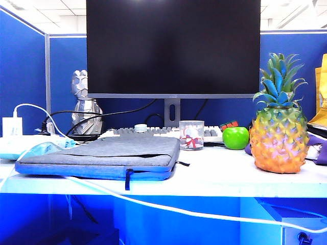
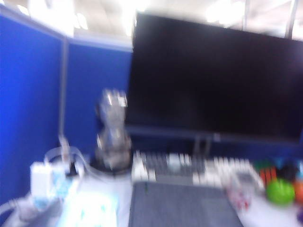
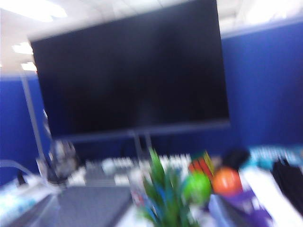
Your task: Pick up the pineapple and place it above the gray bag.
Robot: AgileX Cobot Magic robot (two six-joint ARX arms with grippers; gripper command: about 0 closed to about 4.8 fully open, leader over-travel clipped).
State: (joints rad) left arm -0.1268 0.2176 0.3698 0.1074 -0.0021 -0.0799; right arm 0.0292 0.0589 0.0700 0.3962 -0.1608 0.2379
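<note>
Two task things sit well apart on the white surface (image 1: pixel 214 171) in the exterior view, the pineapple (image 1: pixel 279 133) upright at right and the gray bag (image 1: pixel 104 155) flat at left, while both wrist views are blurred and both pincers are open.

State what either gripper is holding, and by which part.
Nothing is visibly held: both grippers are open, and the pineapple stands untouched on the desk.
</note>
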